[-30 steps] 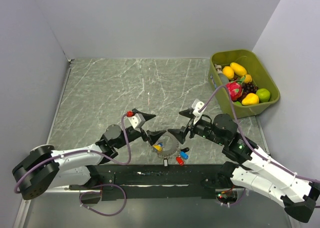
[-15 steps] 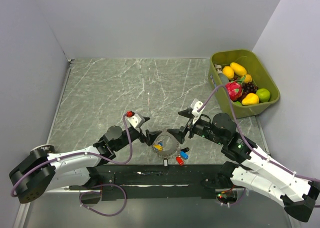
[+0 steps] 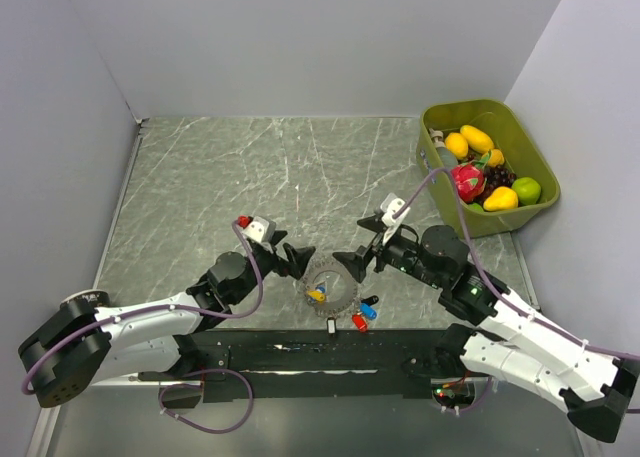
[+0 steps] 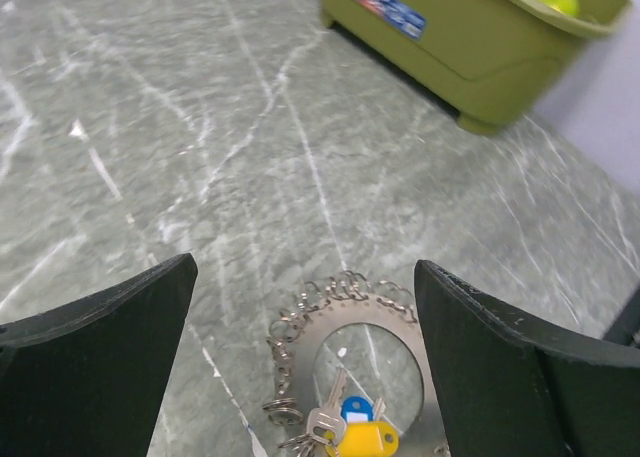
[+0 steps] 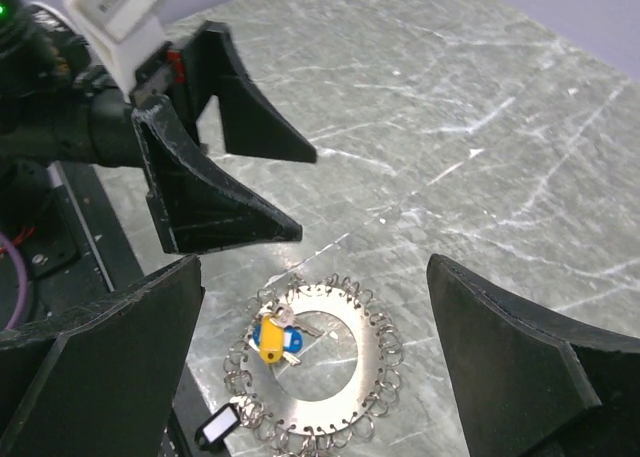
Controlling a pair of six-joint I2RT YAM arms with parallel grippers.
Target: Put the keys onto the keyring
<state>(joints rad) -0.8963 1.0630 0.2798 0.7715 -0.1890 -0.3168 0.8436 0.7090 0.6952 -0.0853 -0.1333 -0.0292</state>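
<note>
Keyring [image 5: 365,349] lying flat on desk [image 3: 200,177], keys [image 5: 272,339] resting inside; left jaws, right jaws hanging spread, flanking it, likely awaiting pickup.

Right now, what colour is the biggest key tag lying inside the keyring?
The key tag is yellow; clearest in the right wrist view.

The keyring [image 4: 345,307] runs off the left wrist view's bottom edge, its keys [image 4: 360,437] partly cut off.
</note>
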